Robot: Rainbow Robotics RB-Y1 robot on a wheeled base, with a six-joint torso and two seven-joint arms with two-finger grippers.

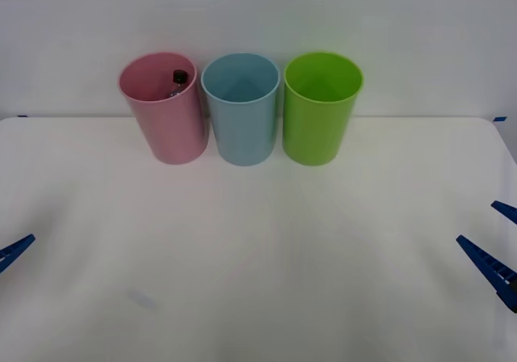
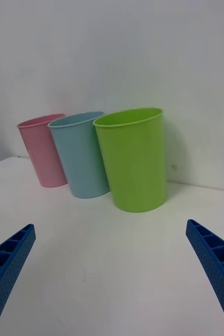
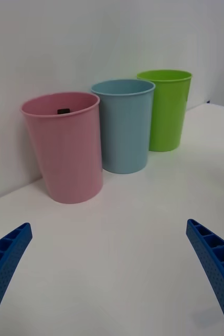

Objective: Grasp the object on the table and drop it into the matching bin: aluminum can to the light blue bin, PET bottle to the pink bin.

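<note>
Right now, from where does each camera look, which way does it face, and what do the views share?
Front view: above the arms, looking forward and down at the table; left gripper and right gripper at the side edges.
Left wrist view: low over the table, facing the pink bin; jaws apart.
Right wrist view: low, facing the green bin; jaws apart.
Shared: all show the light blue bin between pink and green; front and left wrist views show the PET bottle inside the pink bin.

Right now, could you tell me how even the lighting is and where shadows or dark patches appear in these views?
Front view: soft, even light on the table, one faint grey smudge near the front-left, no glare. The PET bottle sits shaded inside the pink bin. Right wrist view: the green bin casts a soft shadow on the wall. Left wrist view: faint shadows at the bins' bases.
</note>
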